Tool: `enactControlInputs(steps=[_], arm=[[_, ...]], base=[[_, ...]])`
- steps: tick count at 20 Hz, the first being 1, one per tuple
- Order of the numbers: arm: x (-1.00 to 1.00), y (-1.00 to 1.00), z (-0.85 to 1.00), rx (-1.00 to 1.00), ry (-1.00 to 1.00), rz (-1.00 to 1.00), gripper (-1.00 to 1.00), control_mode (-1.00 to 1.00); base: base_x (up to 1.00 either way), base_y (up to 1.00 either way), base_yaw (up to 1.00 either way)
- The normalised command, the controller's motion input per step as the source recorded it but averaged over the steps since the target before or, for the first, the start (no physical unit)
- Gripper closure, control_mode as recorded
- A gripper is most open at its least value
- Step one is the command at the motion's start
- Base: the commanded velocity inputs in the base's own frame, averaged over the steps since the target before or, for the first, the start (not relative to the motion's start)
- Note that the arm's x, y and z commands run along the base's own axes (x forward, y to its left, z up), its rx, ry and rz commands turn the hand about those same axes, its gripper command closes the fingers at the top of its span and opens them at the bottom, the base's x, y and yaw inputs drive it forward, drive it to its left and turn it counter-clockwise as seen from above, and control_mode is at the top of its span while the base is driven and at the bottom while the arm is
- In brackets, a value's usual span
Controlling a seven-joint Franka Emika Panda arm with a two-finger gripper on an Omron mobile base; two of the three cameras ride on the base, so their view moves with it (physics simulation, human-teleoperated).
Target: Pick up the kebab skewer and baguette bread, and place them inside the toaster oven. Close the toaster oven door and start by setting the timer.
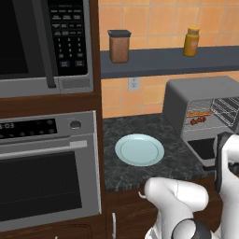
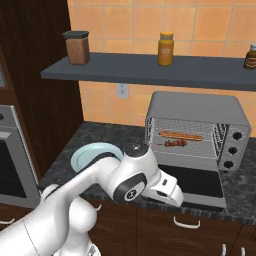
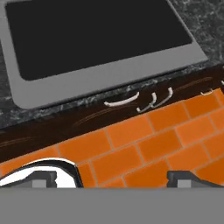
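Observation:
The toaster oven (image 2: 197, 107) stands open on the dark counter, also seen at the right of the left base view (image 1: 200, 93). The baguette bread (image 2: 181, 135) lies on its wire rack, with the kebab skewer (image 2: 176, 143) just in front of it; both show again as baguette bread (image 1: 200, 113) and kebab skewer (image 1: 198, 120). The toaster oven door (image 2: 197, 182) lies folded down flat, dark glass in a grey frame (image 3: 100, 39). My gripper (image 3: 116, 179) is open and holds nothing, hanging in front of the door's outer edge above the floor.
A pale blue plate (image 2: 92, 152) sits left of the toaster oven. Three knobs (image 2: 231, 142) line its right side. A shelf (image 2: 150, 70) with jars runs above. Built-in oven (image 1: 42, 177) and microwave (image 1: 42, 42) stand at left. Cabinet handles (image 3: 122, 101) are below the counter edge.

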Motion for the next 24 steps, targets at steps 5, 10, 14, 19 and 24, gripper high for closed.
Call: enactControlInputs(steps=[5, 10, 14, 19, 24], arm=[[-0.25, 0.05, -0.08, 0.04, 0.14, 0.19, -1.00, -1.00], [-0.05, 0.00, -0.31, 0.02, 0.03, 0.00, -1.00, -1.00], [0.09, 0.00, -0.33, 0.06, 0.00, 0.00, -1.00, -1.00], [0.10, 0.00, -0.38, 0.00, 0.00, 0.00, -1.00, -1.00], [0.31, 0.00, -0.38, 0.00, 0.00, 0.00, -1.00, -1.00]], base=[[0.00, 0.00, 0.00], [0.00, 0.00, 0.00], [0.00, 0.00, 0.00], [0.00, 0.00, 0.00], [0.00, 0.00, 0.00]])
